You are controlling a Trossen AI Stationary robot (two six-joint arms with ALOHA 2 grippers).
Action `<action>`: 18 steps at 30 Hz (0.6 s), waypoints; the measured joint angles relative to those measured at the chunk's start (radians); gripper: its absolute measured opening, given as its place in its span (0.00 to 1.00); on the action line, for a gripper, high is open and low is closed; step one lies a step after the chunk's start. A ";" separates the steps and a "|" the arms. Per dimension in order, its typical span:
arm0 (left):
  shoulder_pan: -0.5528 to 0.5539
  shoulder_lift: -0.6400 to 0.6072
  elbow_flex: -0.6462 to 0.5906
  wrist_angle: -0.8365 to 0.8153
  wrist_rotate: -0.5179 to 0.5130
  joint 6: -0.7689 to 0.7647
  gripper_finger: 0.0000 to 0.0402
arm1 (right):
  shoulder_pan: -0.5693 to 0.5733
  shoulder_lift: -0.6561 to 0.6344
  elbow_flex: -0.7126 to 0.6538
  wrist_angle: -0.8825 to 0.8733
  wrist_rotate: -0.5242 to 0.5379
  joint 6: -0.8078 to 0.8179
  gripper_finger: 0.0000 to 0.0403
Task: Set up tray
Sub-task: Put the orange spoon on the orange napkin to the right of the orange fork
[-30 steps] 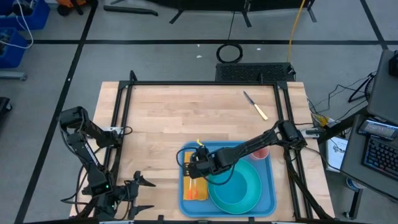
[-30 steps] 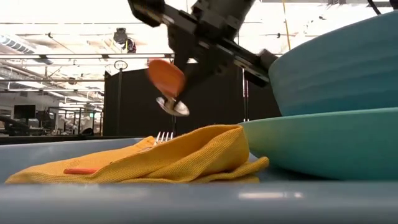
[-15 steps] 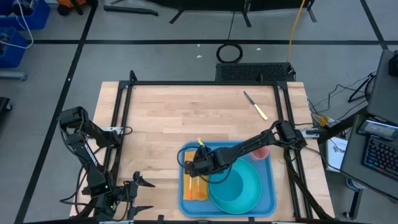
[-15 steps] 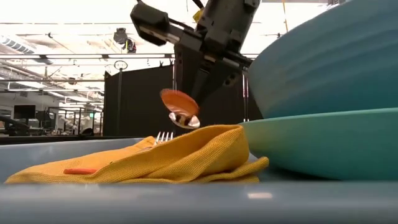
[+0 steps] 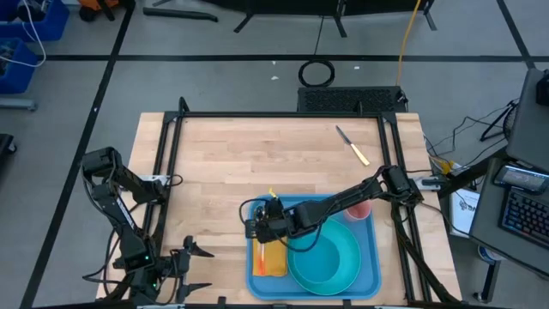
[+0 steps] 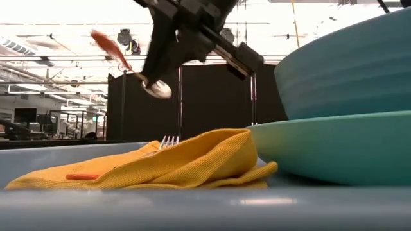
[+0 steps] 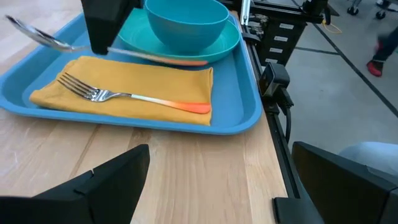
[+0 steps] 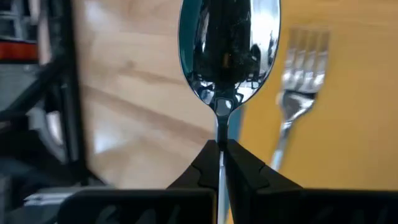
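Note:
The blue tray [image 5: 371,257] lies at the table's near edge. On it are an orange-yellow napkin [image 7: 124,102] with a fork [image 7: 118,96] on top, and a teal bowl [image 7: 185,22] standing in a teal plate [image 7: 227,45]. My right gripper [image 5: 257,226] hangs over the tray's far left part, shut on a spoon [image 6: 131,67] with a metal bowl and an orange handle. My left gripper [image 5: 196,268] waits open at the table's near left corner. My right gripper pinches the spoon's thin metal stem [image 8: 219,134] just behind its bowl between its two fingers. The fingers slant down from the table's right. The spoon's bowl [image 8: 227,50] sticks out past the fingertips, and the spoon hangs clear above the napkin and the tray's left rim.
A red cup [image 5: 358,209] stands in the tray's far right corner. A knife [image 5: 353,146] lies on the bare wood at the far right. A black frame runs along the table's edges [image 5: 171,163].
My right gripper dipped the spoon toward the napkin, then rose and went a little toward the table's left edge. The spoon is now lifted higher and has tipped, its orange handle swung up and its bowl turned toward the tray's far side.

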 joint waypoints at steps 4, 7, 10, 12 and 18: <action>0.000 0.000 0.000 -0.004 0.006 -0.002 0.99 | 0.009 -0.002 0.008 0.019 0.003 -0.005 0.00; 0.000 0.000 0.000 -0.004 0.013 -0.002 0.99 | 0.030 0.002 0.007 0.027 0.003 0.021 0.00; 0.000 0.000 0.000 -0.004 0.009 -0.002 0.99 | 0.044 0.023 0.008 0.102 0.001 0.019 0.00; 0.000 0.000 0.000 -0.004 0.008 -0.003 0.99 | 0.047 0.046 0.007 0.142 0.016 0.017 0.00; 0.000 0.000 0.000 -0.010 0.016 -0.011 0.99 | 0.045 0.091 0.007 0.166 -0.006 0.024 0.00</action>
